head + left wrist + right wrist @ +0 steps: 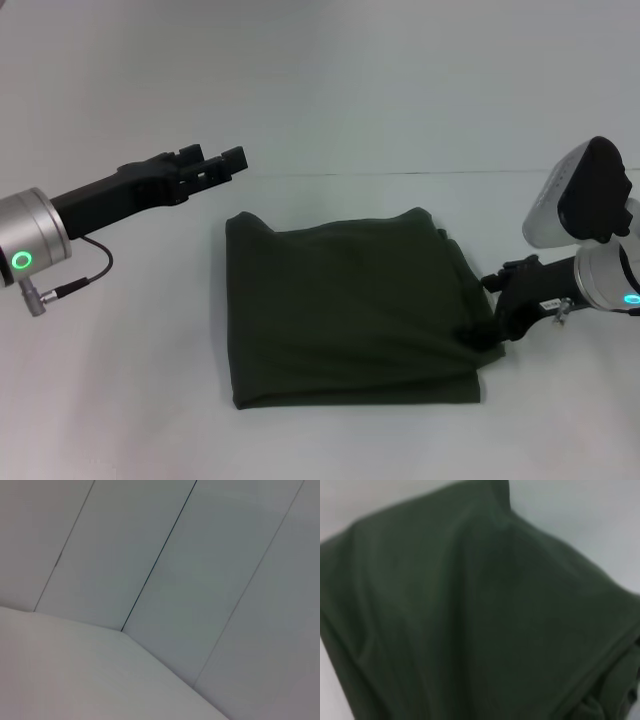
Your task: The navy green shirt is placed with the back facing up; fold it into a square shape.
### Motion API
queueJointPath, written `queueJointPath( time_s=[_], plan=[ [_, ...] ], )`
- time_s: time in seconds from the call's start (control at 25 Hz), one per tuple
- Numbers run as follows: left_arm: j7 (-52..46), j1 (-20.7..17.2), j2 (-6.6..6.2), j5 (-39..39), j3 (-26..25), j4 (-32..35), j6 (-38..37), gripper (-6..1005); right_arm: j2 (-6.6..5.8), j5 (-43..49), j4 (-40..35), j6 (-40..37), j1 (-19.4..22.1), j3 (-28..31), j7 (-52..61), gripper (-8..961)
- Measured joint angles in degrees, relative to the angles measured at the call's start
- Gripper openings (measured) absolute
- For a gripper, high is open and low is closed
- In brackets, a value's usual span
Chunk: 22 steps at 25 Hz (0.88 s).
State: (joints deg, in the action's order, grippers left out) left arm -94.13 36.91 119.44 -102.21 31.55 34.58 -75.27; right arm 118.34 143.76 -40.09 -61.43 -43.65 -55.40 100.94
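Shirt (350, 310): dark olive green, folded into a rough square, lying flat near the middle of the white table (120, 400)
Shirt surface: plain side up, no lettering visible; soft creases run across the top layer
Shirt edges: left and near edges fairly straight; right edge shows stacked layers, slightly uneven toward the far right corner
Right gripper (487, 330): low at the shirt's right edge, close to the near right corner, touching the fabric
Right gripper state: fingertips are buried in the dark cloth; cannot tell whether they clench the edge or merely rest against it
Right wrist view: filled almost wholly by the shirt (480, 620), with bunched layers at one corner and a strip of table beyond
Left gripper (225, 165): raised above the table, beyond the shirt's far left corner, well apart from the fabric
Left gripper state: holds nothing; the fingers are apart, but cannot tell how far they are spread
Left wrist view: shows only a pale panelled wall (200, 580) with thin dark seams and a light surface below it
Left arm: extends in from the left side, green ring light on its wrist
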Motion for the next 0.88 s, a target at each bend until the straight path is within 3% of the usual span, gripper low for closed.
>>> queueJointPath(
  time_s=[0.32,0.52,0.64,0.72,0.88],
  plan=[
    [-0.04,0.35,-0.23,-0.1,0.0,-0.2,0.04,922,-0.09,0.8,-2.1,-0.04,0.35,0.96,1.24,916],
    [-0.09,0.35,-0.26,0.01,0.0,-0.14,-0.15,922,-2.22,-10.08,-4.18,-6.6,0.23,5.27,0.56,916],
    [-0.08,0.33,-0.27,0.04,-0.01,-0.12,-0.33,922,-3.26,-18.06,-4.1,-6.65,-0.31,7.07,1.68,916],
    [-0.08,0.29,-0.27,0.03,-0.01,-0.12,-0.35,922,-2.98,-20.69,-3.72,-3.45,-1.1,7.07,3.59,916],
    [0.17,0.21,-0.2,0.06,0.0,-0.28,-0.37,923,-0.8,-20.79,-0.29,7.79,-3.62,4.1,4.92,916]
  ],
)
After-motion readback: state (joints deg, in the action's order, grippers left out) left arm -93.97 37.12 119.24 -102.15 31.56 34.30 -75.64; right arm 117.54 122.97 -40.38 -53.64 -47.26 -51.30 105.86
